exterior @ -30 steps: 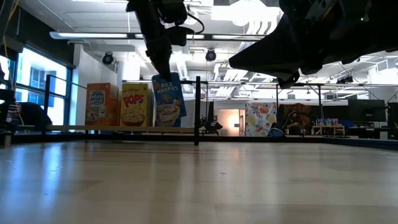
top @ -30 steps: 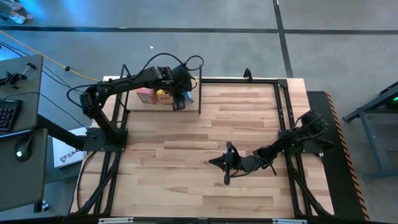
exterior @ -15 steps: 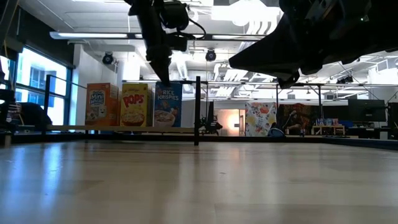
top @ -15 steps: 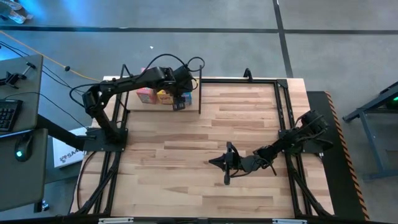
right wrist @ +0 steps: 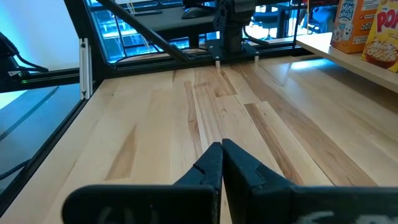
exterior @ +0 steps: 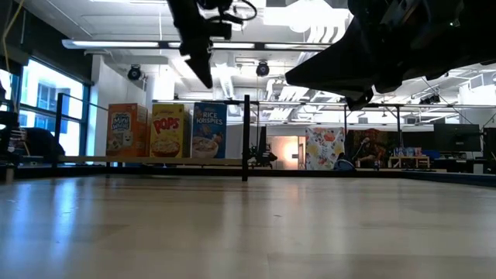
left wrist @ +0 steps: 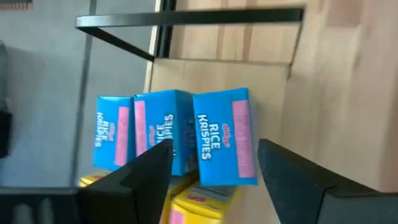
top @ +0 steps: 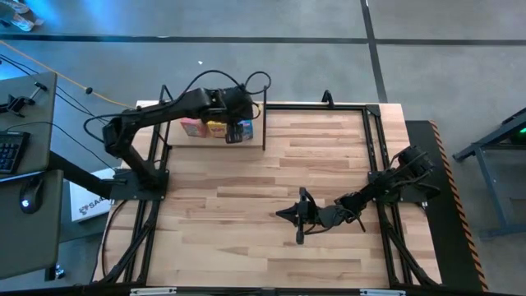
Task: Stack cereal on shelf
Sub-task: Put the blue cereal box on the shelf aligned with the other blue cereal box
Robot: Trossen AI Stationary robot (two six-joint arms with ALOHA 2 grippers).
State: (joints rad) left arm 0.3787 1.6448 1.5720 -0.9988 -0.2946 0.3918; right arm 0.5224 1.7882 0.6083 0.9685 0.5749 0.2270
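Cereal boxes (exterior: 168,130) upright on shelf (exterior: 155,160), left tool (exterior: 204,74) above them, fingers apart, empty, right tool (right wrist: 221,163) closed, empty

Cereal boxes (exterior: 169,130) stand in a row on the shelf (exterior: 155,161) at the far left corner of the bench (top: 271,205). My left claw (exterior: 203,74) hangs just above them, my right claw (top: 297,218) sits mid-bench, well apart.

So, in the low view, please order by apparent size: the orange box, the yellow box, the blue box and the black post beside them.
1. black post, the tallest.
2. orange box, yellow box and blue box: they look alike in height and width, standing in one row on the shelf, so I do not rank them.
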